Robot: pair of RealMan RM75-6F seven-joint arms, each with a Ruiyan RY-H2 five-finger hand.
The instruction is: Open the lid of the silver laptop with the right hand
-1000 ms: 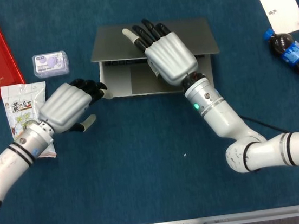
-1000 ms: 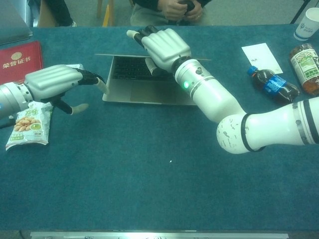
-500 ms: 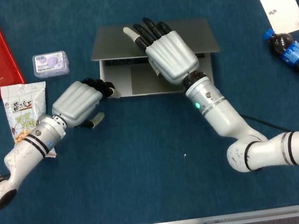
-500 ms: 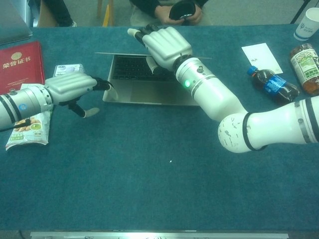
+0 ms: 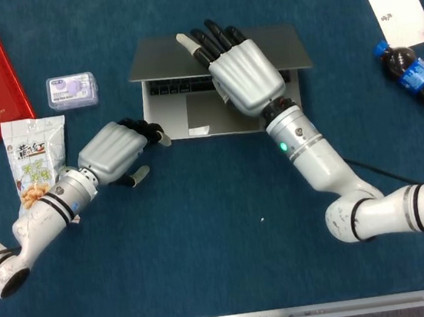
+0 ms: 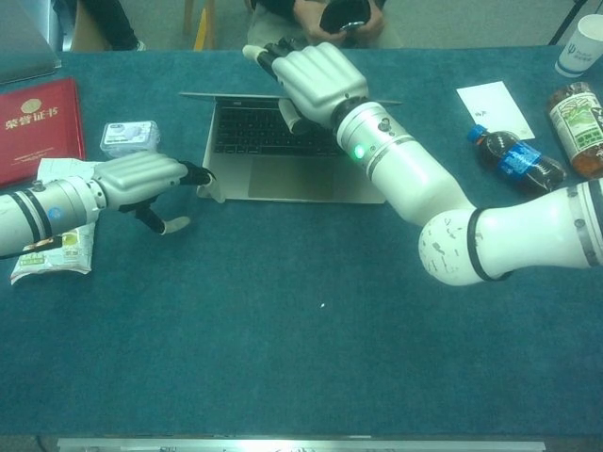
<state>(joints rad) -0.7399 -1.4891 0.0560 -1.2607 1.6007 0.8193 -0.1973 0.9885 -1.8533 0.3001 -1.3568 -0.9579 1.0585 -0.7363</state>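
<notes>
So the silver laptop (image 5: 219, 88) near the table's far edge is only partly open. Right hand (image 5: 239, 74) is flat, fingers apart over the lid, so more lifting's left. Left hand (image 5: 118, 151), loosely curled on nothing, presses the base's near-left corner.

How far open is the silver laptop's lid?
Partly open: the silver laptop shows keyboard and trackpad, with the right robot hand pushing its lid back.

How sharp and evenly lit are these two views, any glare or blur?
Head view: even, flat light, sharp, faint sheen on the right robot hand. Chest view: softer and grainier, dim teal cast; the laptop keys are readable, no strong glare; the bottle is slightly soft.
</notes>
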